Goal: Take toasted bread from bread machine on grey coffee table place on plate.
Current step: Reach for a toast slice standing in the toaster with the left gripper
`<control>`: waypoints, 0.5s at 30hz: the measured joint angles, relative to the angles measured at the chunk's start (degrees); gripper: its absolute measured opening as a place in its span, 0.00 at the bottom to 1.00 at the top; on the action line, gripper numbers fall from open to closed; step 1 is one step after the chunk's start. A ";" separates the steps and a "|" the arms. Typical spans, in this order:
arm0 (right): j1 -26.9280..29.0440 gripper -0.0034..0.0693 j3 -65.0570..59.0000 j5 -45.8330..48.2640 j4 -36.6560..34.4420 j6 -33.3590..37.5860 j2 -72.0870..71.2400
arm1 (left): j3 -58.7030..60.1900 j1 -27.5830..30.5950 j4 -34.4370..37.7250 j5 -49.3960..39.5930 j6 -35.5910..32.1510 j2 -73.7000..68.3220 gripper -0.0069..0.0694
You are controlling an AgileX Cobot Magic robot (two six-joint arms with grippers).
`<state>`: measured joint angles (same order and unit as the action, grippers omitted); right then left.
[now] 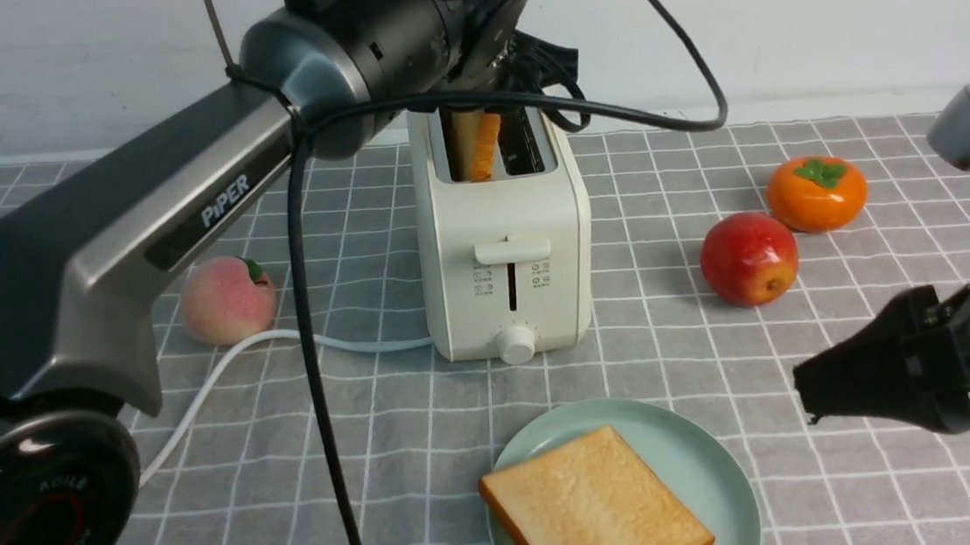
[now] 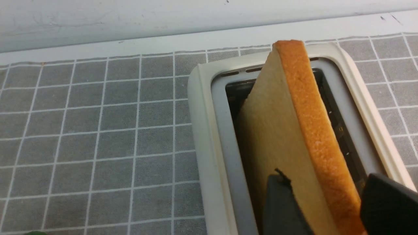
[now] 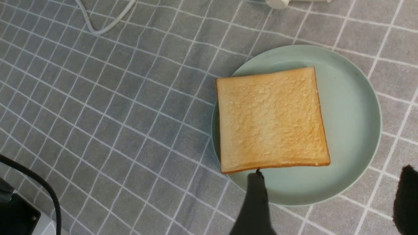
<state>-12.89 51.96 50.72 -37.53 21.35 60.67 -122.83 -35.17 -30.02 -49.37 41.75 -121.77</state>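
Closing around the toast (image 2: 281,130) standing in the toaster (image 2: 202,130), the left fingers (image 2: 281,209) are not yet gripping its faces; right fingers (image 3: 256,209) are hanging spread, second slice (image 3: 271,120) lying on the plate (image 3: 352,107) just ahead.

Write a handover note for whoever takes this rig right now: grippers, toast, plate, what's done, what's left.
Left gripper: closing around the second slice, which stands tilted in the toaster, not yet lifted out.
Right gripper: open, empty, hovering by the plate.
Done: the first slice lies flat on the plate, in front of the toaster on the grey table.
Left: lift the second slice clear and set it on the plate, probably overlapping the first.
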 joint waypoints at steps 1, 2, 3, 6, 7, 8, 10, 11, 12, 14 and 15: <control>0.00 0.77 0.00 -0.02 0.05 0.00 0.00 | 0.00 0.00 0.18 0.00 0.00 0.00 0.59; 0.00 0.77 0.00 0.00 0.05 0.00 0.00 | 0.00 0.00 0.52 -0.04 0.06 0.00 0.64; 0.00 0.77 0.00 0.04 0.05 0.19 0.00 | 0.00 0.00 1.24 -0.06 0.10 0.00 0.69; 0.00 0.77 0.00 0.30 0.05 0.18 0.00 | 0.00 0.00 2.92 0.16 0.17 -0.29 0.75; 0.00 0.77 0.00 0.42 0.05 0.18 0.00 | 0.00 0.00 3.32 0.37 0.17 -0.60 0.76; 0.00 0.77 0.00 0.55 0.05 0.18 0.00 | 0.00 0.00 3.47 0.43 0.22 -1.01 0.76; 0.00 0.77 0.00 0.80 0.05 0.18 0.00 | 0.00 0.00 3.47 0.47 0.18 -1.59 0.76; 0.00 0.77 0.00 1.11 0.05 0.18 0.00 | 0.00 0.00 3.58 0.49 0.18 -2.18 0.74; 0.00 0.77 0.00 1.17 0.05 0.18 0.00 | 0.00 0.00 3.58 0.41 0.18 -2.29 0.73; 0.00 0.77 0.00 1.38 0.05 0.25 0.00 | 0.00 0.00 3.58 0.41 0.18 -2.89 0.66; 0.00 0.77 0.00 1.44 0.05 0.25 0.00 | 0.00 0.00 3.47 0.14 0.18 -2.89 0.61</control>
<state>-12.89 51.96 52.16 -37.48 21.60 60.67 -122.83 -35.17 -26.55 -49.23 41.93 -124.66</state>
